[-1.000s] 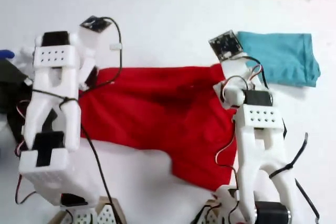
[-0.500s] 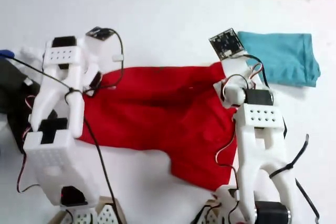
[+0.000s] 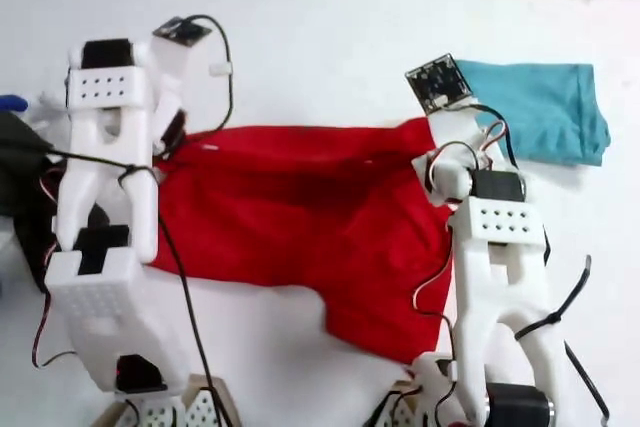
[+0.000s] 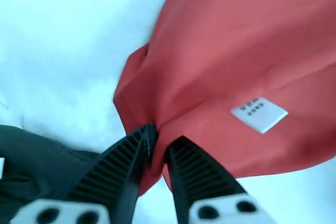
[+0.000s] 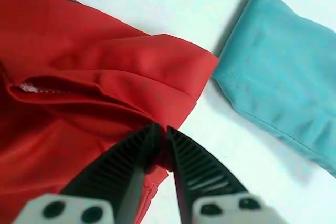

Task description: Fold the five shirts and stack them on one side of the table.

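Red shirt [image 3: 300, 212] spreads mid-frame between my arms, which stretch up from the bottom edge. My left gripper [image 4: 156, 145] pinches its left edge and my right gripper [image 5: 161, 142] its upper-right corner, both closed tight on cloth. Farther off, upper right, lies a folded teal shirt [image 3: 540, 112].

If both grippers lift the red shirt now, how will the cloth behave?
Probably floppy: the red shirt bunches into folds where the left gripper and right gripper pinch it, so its middle would likely sag. It looks thin, so probably light. Its loose near corner may trail on the table.
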Robot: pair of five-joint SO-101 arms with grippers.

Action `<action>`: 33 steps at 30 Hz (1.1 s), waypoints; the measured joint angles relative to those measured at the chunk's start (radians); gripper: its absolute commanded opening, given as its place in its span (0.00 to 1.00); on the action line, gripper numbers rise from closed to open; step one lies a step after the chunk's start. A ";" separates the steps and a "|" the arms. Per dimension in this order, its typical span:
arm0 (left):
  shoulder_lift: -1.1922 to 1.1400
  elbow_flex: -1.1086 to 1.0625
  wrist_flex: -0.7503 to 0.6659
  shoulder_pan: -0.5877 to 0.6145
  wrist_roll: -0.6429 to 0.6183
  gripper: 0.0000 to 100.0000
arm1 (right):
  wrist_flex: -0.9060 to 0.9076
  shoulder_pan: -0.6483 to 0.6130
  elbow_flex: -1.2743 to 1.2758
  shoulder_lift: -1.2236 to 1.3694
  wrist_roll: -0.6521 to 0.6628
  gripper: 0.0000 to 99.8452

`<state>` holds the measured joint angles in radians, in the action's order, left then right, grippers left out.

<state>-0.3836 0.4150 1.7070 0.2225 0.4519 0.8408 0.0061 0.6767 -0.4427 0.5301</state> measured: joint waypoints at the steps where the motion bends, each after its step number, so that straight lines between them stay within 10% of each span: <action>1: 0.000 0.008 0.006 0.000 0.000 0.03 | 0.000 0.000 0.000 0.000 0.000 0.02; 33: 0.996 0.017 0.061 -0.063 -0.107 0.03 | 0.221 0.115 -0.588 -0.623 -0.008 0.02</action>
<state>0.6122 0.4319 1.7683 0.1596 0.3445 1.0618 0.1212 0.0890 -1.0656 0.5224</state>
